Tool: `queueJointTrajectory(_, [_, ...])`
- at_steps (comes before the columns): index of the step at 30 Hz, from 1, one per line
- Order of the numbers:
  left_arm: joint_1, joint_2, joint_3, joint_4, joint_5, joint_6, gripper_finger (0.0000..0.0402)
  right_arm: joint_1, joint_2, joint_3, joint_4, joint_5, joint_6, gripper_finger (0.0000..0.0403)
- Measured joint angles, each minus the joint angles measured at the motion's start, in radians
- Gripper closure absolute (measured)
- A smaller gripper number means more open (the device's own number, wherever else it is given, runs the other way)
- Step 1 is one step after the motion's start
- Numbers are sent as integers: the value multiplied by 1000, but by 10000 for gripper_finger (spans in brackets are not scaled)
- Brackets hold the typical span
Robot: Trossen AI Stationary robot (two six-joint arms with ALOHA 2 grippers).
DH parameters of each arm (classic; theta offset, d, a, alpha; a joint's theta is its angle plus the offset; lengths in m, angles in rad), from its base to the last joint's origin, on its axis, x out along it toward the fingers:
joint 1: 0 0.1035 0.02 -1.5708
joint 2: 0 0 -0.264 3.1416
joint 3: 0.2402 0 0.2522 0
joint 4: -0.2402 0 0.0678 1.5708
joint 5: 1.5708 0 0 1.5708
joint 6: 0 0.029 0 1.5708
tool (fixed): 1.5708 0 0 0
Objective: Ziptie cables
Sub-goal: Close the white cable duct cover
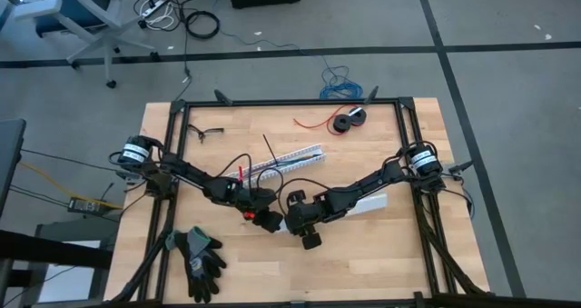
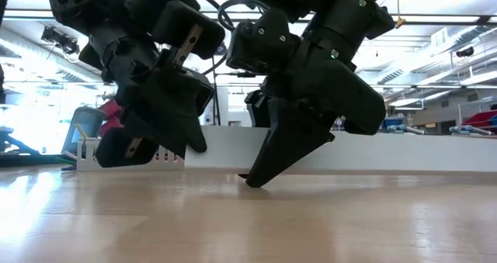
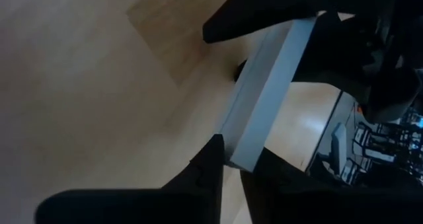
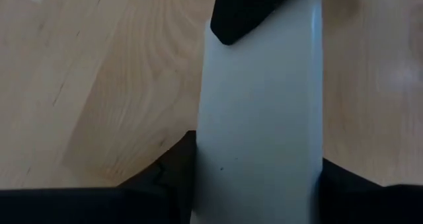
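**Q.** What does the figure show, from the largest item down?

**A.** Wooden desk (image 1: 381, 263) inside a dark frame, both arms meeting near its middle. Right gripper (image 2: 264, 166): tips down at the desk surface, fingers set astride the white box (image 4: 261, 105) and apparently pinching its two long sides. Left gripper (image 3: 232, 178): at the box's end, fingers parted only a crack, with that end between them.

**Q.** What does the step in hand call for?

**A.** By the look of it, the box is being steadied so that one end can be worked. The right grip should stay square across the long sides, low and firm enough that the box neither twists nor skids. The left fingers should come in along the box's axis, clear of the right fingertip lying over that end.

**Q.** And the container's contents?

**A.** Apart from the slotted white duct holding the cables, the white box is the only container. Its upper face is plain and its contents cannot be seen.

**Q.** Where are the smaller items?

**A.** Dark gloves (image 1: 201, 253): near the front edge. The cables (image 1: 289, 157): a thin multicoloured bundle in the slotted white duct behind the grippers, touched by neither. Red wire on a black spool (image 1: 348, 120): near the back rail.
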Motion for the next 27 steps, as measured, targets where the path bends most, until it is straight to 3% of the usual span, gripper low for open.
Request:
queueJointTrajectory(9, [2, 0, 0, 15, 67, 24, 307, 0, 0, 0, -13, -28, 14, 250])
queueJointTrajectory(20, [15, -46, 0, 5, 99, 111, 302, 0, 0, 2, -41, -35, 47, 253])
queueJointTrajectory(27, [16, -123, 0, -173, 48, 163, 302, 0, 0, 1, -45, -35, 66, 254])
